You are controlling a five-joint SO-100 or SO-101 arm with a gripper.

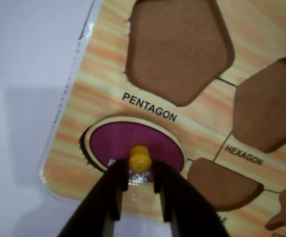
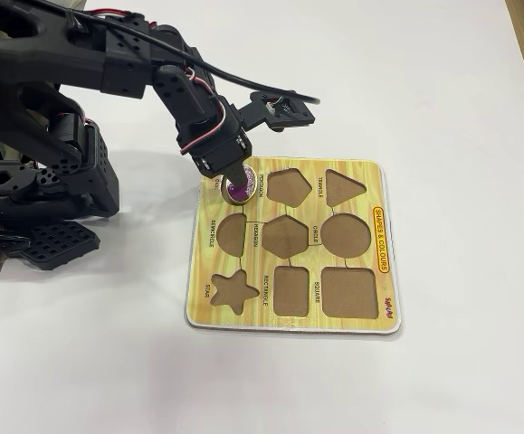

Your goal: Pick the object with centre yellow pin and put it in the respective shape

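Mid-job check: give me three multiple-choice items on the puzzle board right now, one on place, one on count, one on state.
1. Where does the magenta oval wooden piece sit?
A. in the oval recess beside the pentagon recess
B. in the star recess
C. on the white table

2. How many recesses of the yellow wooden shape board are empty?
A. three
B. five
C. eight

3. How does the black two-finger gripper stand?
A. far from the board
B. closed, fingers either side of the yellow pin
C. holding the board's edge

Answers: 1 A, the wrist view shows it seated below the PENTAGON label. 2 C, the fixed view shows eight bare cutouts. 3 B, no gaps show beside the pin.
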